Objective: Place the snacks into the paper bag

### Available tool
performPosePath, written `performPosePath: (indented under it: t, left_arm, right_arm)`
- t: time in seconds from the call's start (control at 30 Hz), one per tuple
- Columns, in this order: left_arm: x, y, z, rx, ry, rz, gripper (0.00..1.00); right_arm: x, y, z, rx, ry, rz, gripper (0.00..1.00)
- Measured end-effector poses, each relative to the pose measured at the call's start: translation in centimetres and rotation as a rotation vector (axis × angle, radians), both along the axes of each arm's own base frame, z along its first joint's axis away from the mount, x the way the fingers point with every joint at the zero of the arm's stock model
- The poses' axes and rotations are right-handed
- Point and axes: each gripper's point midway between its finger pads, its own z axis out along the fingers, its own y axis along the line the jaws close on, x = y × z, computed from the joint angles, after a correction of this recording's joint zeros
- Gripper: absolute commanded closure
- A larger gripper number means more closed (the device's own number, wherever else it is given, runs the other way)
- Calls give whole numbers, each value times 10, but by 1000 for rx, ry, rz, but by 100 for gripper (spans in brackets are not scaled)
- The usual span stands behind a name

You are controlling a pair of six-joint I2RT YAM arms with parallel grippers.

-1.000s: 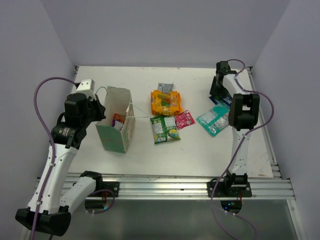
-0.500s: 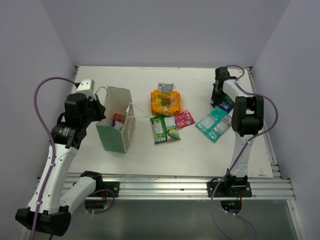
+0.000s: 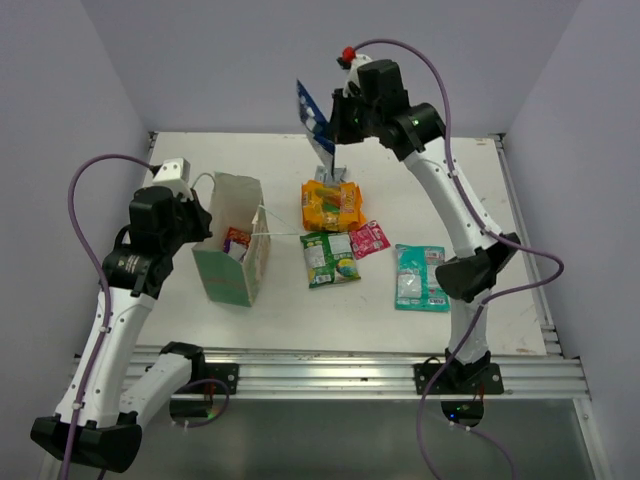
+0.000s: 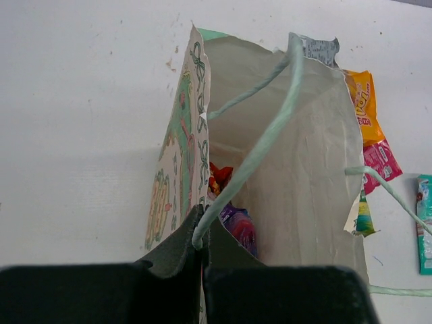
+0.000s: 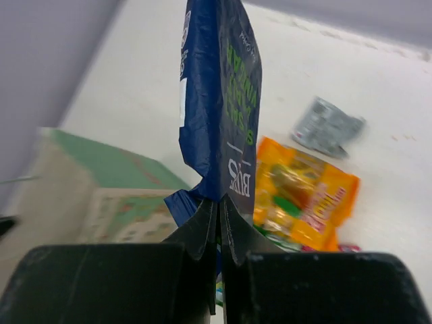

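High above the far side of the white table (image 3: 300,320), the right gripper (image 5: 219,210) pinches a flat dark blue shiny packet (image 5: 219,101) by its side edge. The left gripper (image 4: 202,229) is closed on the rim of the tall beige-and-green paper bag (image 4: 297,169), upright at the left. An orange packet (image 3: 332,205), green packet (image 3: 328,258), pink packet (image 3: 369,239) and teal packet (image 3: 420,277) lie to its right.

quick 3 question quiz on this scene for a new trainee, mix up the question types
1. True or false: the right tool holds the dark blue packet in the air.
2. The left tool is clamped on: A) the paper bag B) a snack C) nothing.
3. Fill in: the packet farthest right on the table is ___.
Key: 1 true; 2 A; 3 teal packet.
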Motion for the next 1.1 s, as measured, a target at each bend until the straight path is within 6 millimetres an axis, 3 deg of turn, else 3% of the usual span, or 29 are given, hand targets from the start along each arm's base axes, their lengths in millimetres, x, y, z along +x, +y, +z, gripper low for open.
performPosePath:
  t: [0.1, 0.17, 0.27, 0.33, 0.47, 0.67, 0.8, 0.93, 0.97, 1.03, 1.07, 1.1]
  left_arm:
    - [0, 0, -1, 0, 1, 0, 100]
    - [0, 0, -1, 0, -1, 0, 100]
    - [0, 0, -1, 0, -1, 0, 100]
    - [0, 0, -1, 0, -1, 1, 100]
    - [0, 0, -1, -1, -2, 0, 100]
    - [-1, 0, -2, -1, -3, 0, 100]
    - [-3, 0, -3, -1, -5, 0, 100]
    - [-3, 0, -3, -3, -10, 0, 100]
    - [-4, 1, -4, -3, -8, 0, 100]
    - [-4, 1, -4, -3, -9, 0, 100]
    - [-4, 1, -4, -3, -11, 0, 100]
    - [-5, 1, -4, -3, -12, 0, 100]
  right_arm:
    - [-33, 40, 63, 157, -83, 118, 100]
    - [-61, 62, 92, 264, -93, 202, 100]
    - [-94, 95, 117, 393, -69, 310, 100]
    - [-111, 113, 122, 447, -33, 370, 100]
    - [-147, 148, 119, 506, 61, 474, 100]
    - [-193, 182, 95, 499, 186, 564, 100]
    - [-213, 196, 75, 473, 249, 595, 100]
    - [-221, 203, 45, 433, 323, 587, 100]
    - [-221, 204, 37, 423, 342, 581, 95]
    - [-220, 203, 26, 406, 370, 565, 76]
    - [-219, 203, 23, 400, 377, 557, 45]
    - [-218, 203, 22, 398, 378, 550, 37]
